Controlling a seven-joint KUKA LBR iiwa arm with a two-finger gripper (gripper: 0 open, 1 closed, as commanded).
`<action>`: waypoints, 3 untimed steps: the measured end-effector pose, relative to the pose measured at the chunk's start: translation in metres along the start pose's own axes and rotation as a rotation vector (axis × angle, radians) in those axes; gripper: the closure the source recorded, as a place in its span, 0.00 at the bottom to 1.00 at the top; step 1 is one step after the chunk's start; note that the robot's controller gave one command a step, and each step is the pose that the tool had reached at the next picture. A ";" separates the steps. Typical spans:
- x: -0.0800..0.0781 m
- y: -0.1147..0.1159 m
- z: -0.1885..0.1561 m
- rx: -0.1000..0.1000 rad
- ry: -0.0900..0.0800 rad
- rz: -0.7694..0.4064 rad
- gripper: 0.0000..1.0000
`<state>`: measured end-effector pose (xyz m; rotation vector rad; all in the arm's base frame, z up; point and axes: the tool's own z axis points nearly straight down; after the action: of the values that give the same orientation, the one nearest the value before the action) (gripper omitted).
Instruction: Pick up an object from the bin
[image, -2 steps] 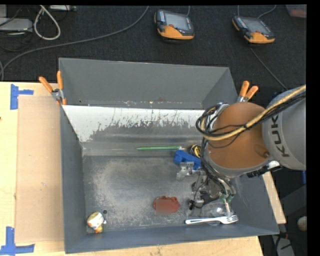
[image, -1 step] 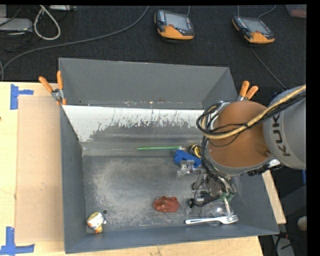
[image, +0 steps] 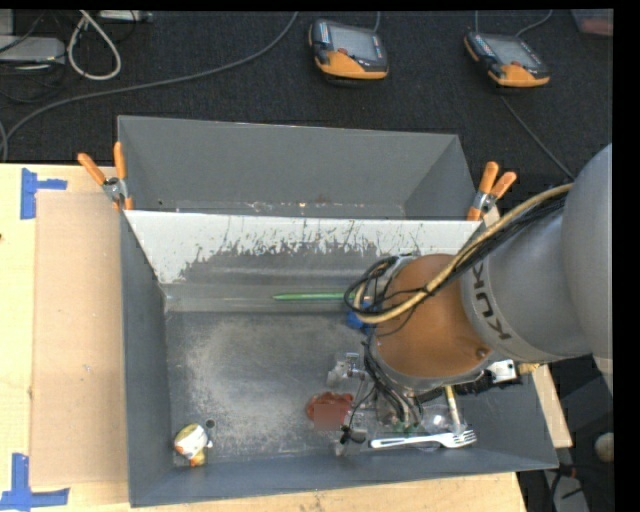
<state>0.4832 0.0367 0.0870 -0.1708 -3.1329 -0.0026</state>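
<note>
Shadow and the bulk of the arm (image: 560, 270) hide much of the gripper (image: 352, 428), so whether it is open or closed cannot be told, and nothing can be seen held in it. It hangs low over the near right part of the bin (image: 290, 165), its dark tip close to the floor.

Just to its left lies a red-brown lump (image: 325, 408), a flattish, soft-edged thing of dull rust colour. The gripper seems to touch its right edge, though the contact is hard to make out.

An orange cover (image: 425, 325) on the wrist and a loop of black and yellow cables (image: 375, 290) lie over the middle right of the bin and block what is under them. A small blue thing (image: 354, 320) peeps out at the cover's left edge, mostly hidden.

A white plastic fork (image: 425, 438) lies flat just right of the gripper, prongs pointing right, its handle end close by the gripper. A thin green stick (image: 308, 295) lies along the foot of the far wall. A small yellow and white ball (image: 190, 443) sits well apart in the near left corner.
</note>
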 end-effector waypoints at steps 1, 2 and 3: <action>-0.003 0.002 0.033 -0.002 -0.018 0.002 0.00; -0.002 0.002 0.025 -0.002 -0.012 0.006 0.00; 0.001 0.007 0.018 -0.002 -0.016 -0.009 0.00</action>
<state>0.4829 0.0441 0.0693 -0.1575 -3.1492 -0.0041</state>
